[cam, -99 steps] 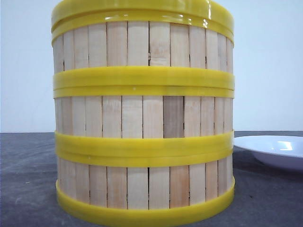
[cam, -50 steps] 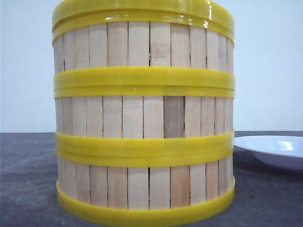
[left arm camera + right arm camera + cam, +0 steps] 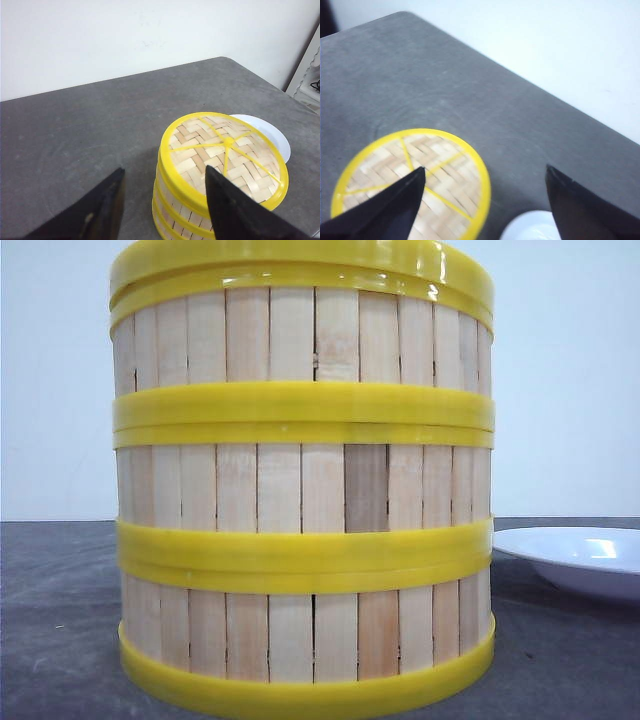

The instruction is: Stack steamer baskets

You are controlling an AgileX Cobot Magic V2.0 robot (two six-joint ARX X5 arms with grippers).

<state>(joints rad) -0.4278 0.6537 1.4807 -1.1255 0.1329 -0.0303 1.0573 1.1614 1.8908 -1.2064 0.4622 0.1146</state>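
Stacked steamer baskets [image 3: 303, 490] sit below both spread, empty end effectors, left [image 3: 162, 200] and right [image 3: 485, 200]

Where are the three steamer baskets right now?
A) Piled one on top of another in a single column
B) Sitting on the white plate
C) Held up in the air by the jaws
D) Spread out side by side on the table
A: the front view shows the steamer baskets as one column on the grey table, beside the white plate, with nothing gripping them.
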